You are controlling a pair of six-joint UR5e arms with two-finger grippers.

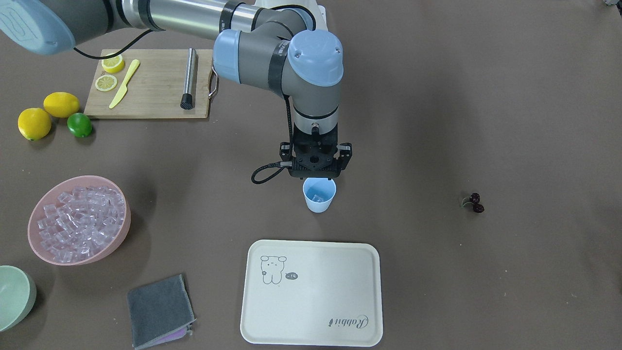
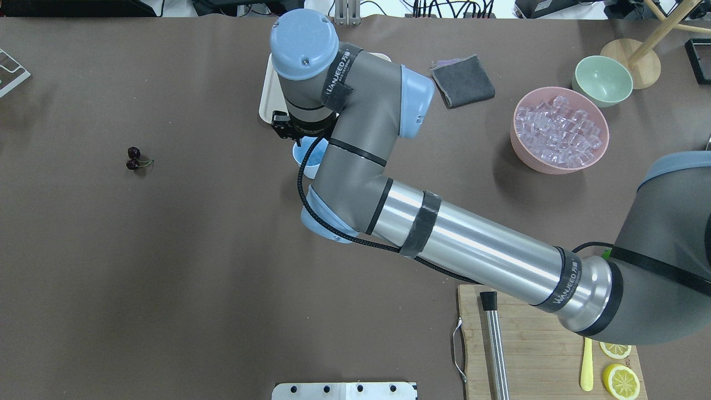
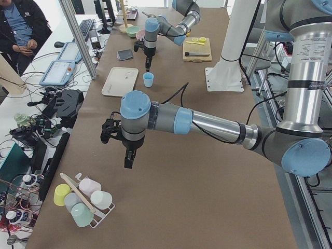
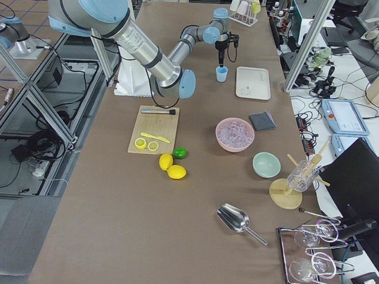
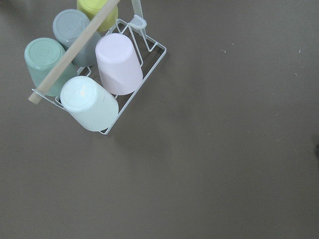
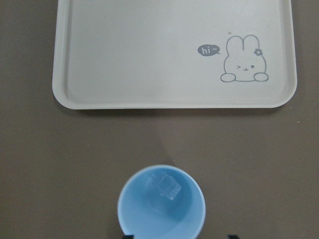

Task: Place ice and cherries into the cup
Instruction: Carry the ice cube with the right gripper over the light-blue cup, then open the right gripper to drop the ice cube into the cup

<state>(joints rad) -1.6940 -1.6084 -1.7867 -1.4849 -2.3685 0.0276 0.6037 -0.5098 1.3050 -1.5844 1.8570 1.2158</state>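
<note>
Right arm: stretched far out over the table, wrist bent so that it points straight down.
Right pincer: hangs right above the cup. My fingers look spread and empty, though only their tips show in the wrist view.
Cup: upright near the tray, with one ice cube inside.
Ice: heaped in the pink bowl.
Cherries: on the table, well apart from the cup.
Left pincer: points down above the table near a cup rack. I cannot tell whether it is released or clenched.
</note>
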